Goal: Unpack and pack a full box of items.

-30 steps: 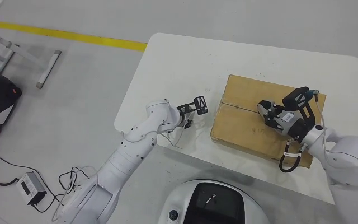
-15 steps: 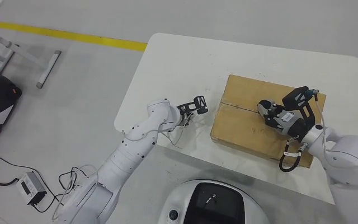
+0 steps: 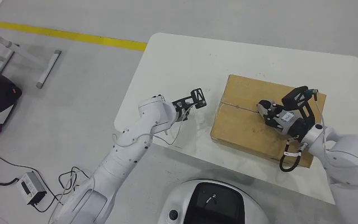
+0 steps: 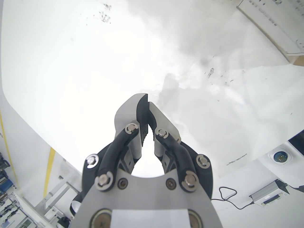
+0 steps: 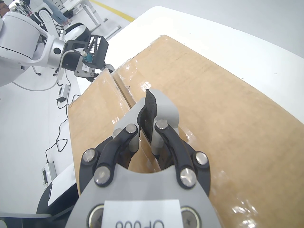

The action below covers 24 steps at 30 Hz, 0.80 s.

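Note:
A brown cardboard box (image 3: 246,120) lies on the white table (image 3: 184,61) with both top flaps down and a taped seam (image 5: 123,88) across its lid. My right gripper (image 3: 262,107) hovers over the lid beside the seam, shut with nothing held (image 5: 148,93). My left gripper (image 3: 197,98) is above bare table to the left of the box, also shut and empty (image 4: 145,98). In the left wrist view a corner of the box (image 4: 298,60) with a white label (image 4: 275,12) appears. The right wrist view shows the left gripper (image 5: 95,48) beyond the box's far end.
A yellow floor line (image 3: 72,36) runs behind the table. A small power adapter (image 3: 32,189) with cables lies on the floor at the left. A metal stand leg (image 3: 47,70) lies on the floor farther back. Bare table stretches behind and left of the box.
My left gripper has risen a little. The right gripper and the box have kept still.

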Each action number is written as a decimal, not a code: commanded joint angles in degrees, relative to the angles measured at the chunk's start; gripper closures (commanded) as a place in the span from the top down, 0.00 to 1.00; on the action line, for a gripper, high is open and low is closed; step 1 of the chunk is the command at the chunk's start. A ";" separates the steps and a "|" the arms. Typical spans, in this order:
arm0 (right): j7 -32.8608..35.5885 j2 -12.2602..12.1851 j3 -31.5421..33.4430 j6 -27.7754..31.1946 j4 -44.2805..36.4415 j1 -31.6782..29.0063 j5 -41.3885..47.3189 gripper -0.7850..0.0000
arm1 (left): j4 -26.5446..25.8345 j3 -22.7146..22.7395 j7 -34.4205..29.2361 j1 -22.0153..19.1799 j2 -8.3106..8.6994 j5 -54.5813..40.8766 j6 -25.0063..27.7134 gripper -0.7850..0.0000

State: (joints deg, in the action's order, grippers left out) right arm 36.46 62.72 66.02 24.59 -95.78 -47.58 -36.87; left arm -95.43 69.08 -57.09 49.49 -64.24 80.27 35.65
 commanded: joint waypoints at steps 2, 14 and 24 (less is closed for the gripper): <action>0.41 0.01 -0.17 0.25 0.34 0.17 -0.09 0.00 | -2.96 0.63 -0.45 0.31 0.11 -1.53 -0.16 0.00; -0.57 -0.53 4.53 -0.47 -0.64 1.24 2.09 0.00 | -9.69 -1.06 -3.80 1.84 0.22 -7.95 0.51 0.00; 2.05 -1.57 8.52 -1.17 -9.86 -4.99 3.74 0.00 | -13.71 -2.62 -5.94 2.67 0.31 -15.68 0.42 0.00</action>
State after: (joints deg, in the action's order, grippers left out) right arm 38.26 61.28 74.06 23.68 -105.04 -51.75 -32.86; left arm -108.94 66.67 -63.03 52.01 -63.93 65.71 36.19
